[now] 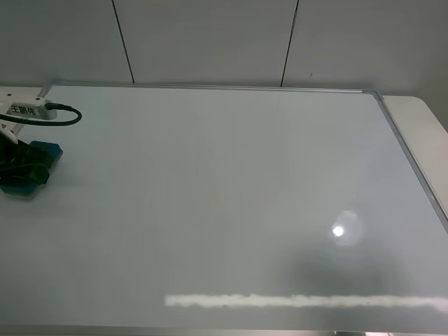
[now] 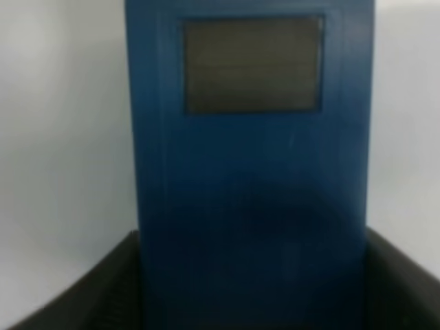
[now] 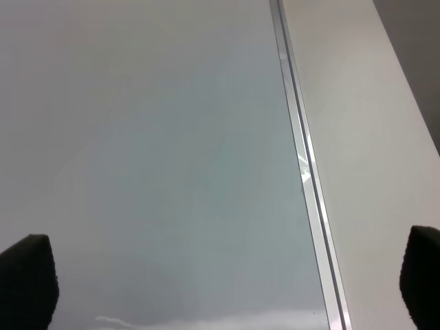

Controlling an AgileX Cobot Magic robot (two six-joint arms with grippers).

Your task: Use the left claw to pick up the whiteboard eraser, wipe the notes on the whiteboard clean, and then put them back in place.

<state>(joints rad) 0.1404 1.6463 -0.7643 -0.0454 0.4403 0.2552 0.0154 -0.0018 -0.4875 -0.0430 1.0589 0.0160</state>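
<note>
Whiteboard eraser point(image 1: 50, 150) lies at nine o'clock on the whiteboard point(image 1: 224, 210), clamped between the black fingers point(image 2: 75, 302) of the left claw point(image 1: 24, 168), which press its two long sides. It is a teal-blue block with a dark grey rectangular patch on top.

A pale grey panelled wall point(image 1: 210, 42) with thin dark vertical seams point(image 1: 123, 40) fills the back. A white tabletop point(image 1: 420, 119) shows at right. Reflected light forms a round bright spot point(image 1: 339, 230).

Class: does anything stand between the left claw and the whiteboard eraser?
Nothing visible does. The whiteboard eraser lies directly between the fingers of the left claw, which flank its sides, near the left edge of the whiteboard.
</note>
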